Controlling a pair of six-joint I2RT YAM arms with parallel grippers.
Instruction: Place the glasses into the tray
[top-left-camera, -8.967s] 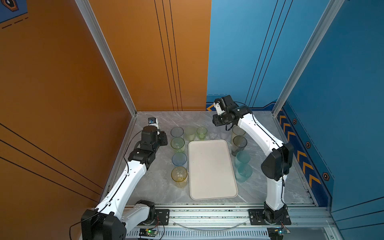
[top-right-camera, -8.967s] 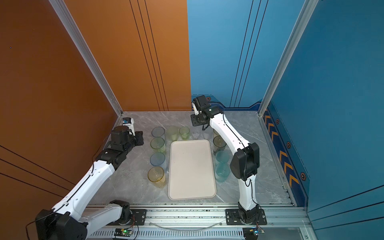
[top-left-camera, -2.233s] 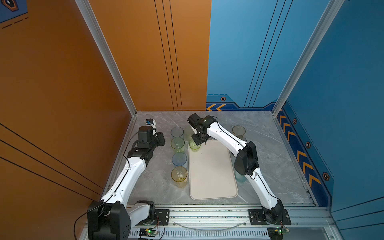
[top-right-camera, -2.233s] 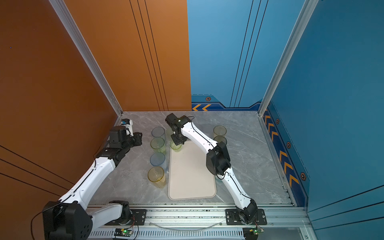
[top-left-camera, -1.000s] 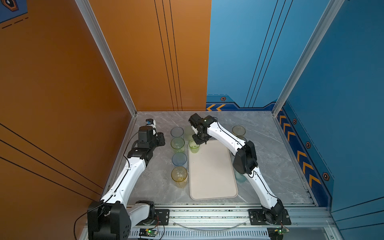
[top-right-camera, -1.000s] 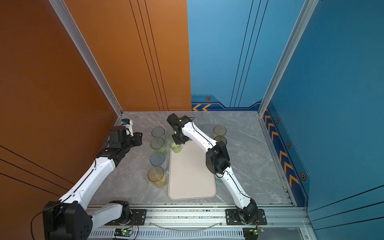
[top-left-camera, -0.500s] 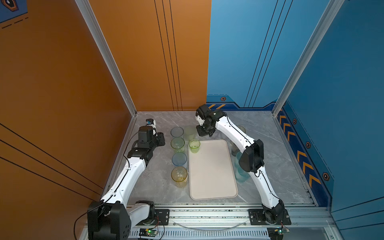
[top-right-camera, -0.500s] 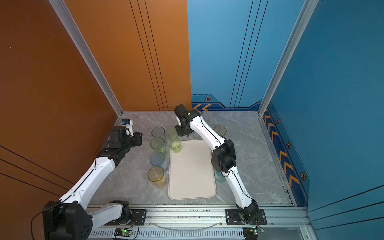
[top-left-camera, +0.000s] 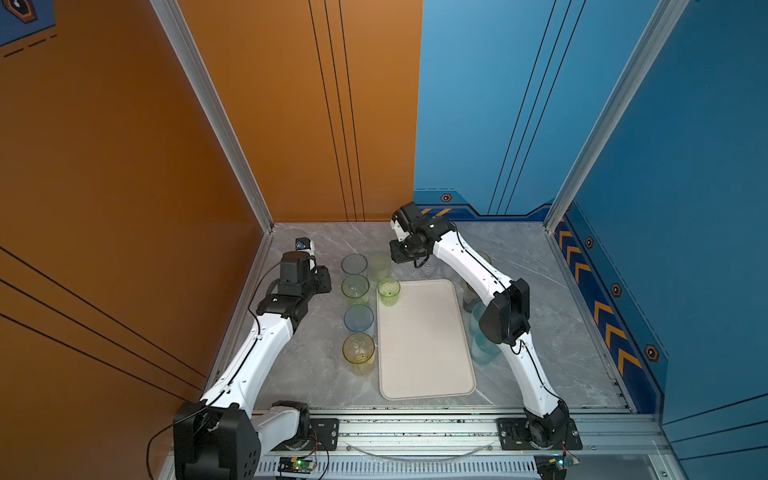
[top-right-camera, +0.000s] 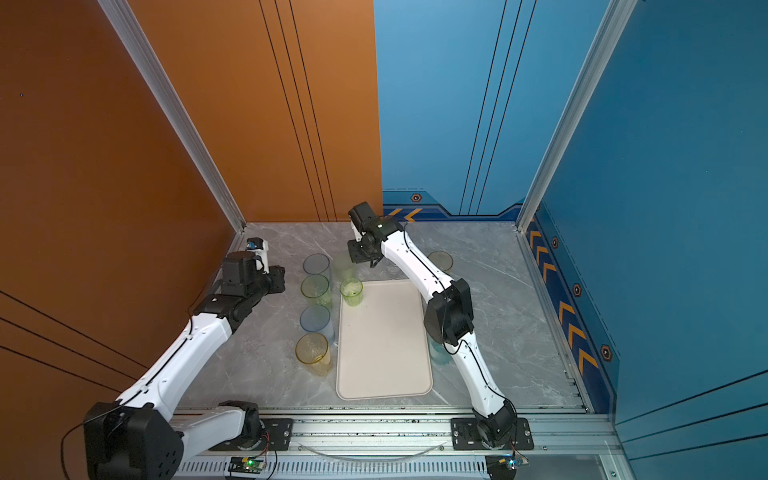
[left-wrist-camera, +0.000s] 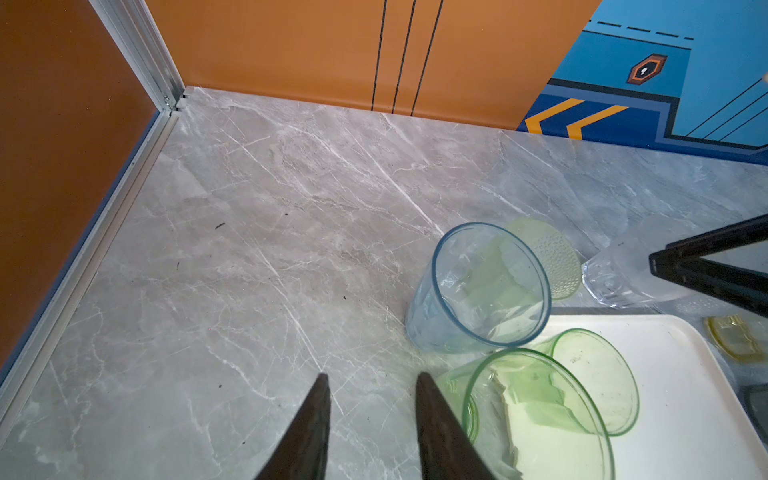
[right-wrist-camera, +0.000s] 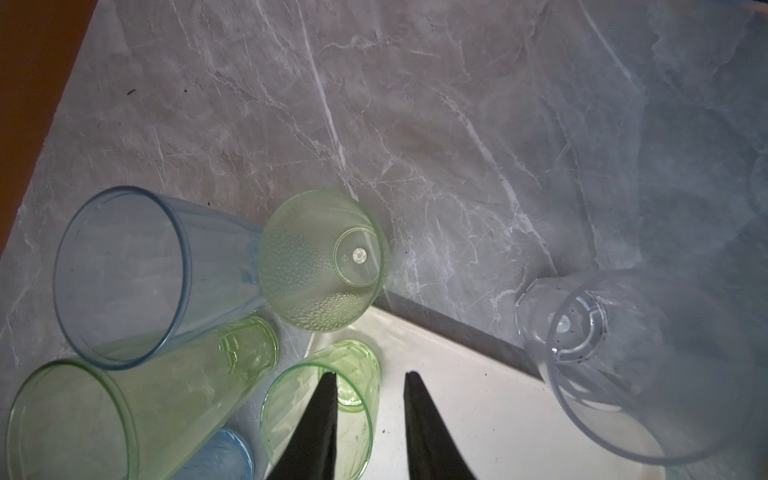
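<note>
On the grey, white-veined marble-look tabletop (top-left-camera: 307, 374) lies the flat cream-white rectangular tray (top-left-camera: 428, 353), matte, round-cornered and low-rimmed. Of the glasses, only one stands on it: a small smooth green translucent tumbler (top-left-camera: 389, 292), upright in the far left corner. Just left of the tray, in both top views, four smooth round cups stand in a column on the marble. A tall grey-blue tumbler (top-left-camera: 354, 264) is farthest, then a tall green tumbler (top-left-camera: 355, 286), a blue tumbler (top-left-camera: 358, 319) and a yellow tumbler (top-left-camera: 359, 351). Teal tumblers (top-left-camera: 482, 353) at the tray's right edge are half hidden by the right arm (their number cannot be told).

Only the wrist views give texture. The right wrist view shows a frosted pale green tumbler (right-wrist-camera: 320, 266) with a finely dimpled wall and a moulded disc in its base. It also shows a clear colourless tumbler (right-wrist-camera: 602, 353) flecked with dark specks. Both stand on the marble near the tray's far edge, and the top views render them as faint smudges.

The left gripper (left-wrist-camera: 370, 378) has its dark tapered fingers spread, with only bare marble between them, near the tall green tumbler. The right gripper (right-wrist-camera: 370, 376) is likewise spread and empty over the tray's far left corner. The small green tumbler shows behind one of its fingers.
</note>
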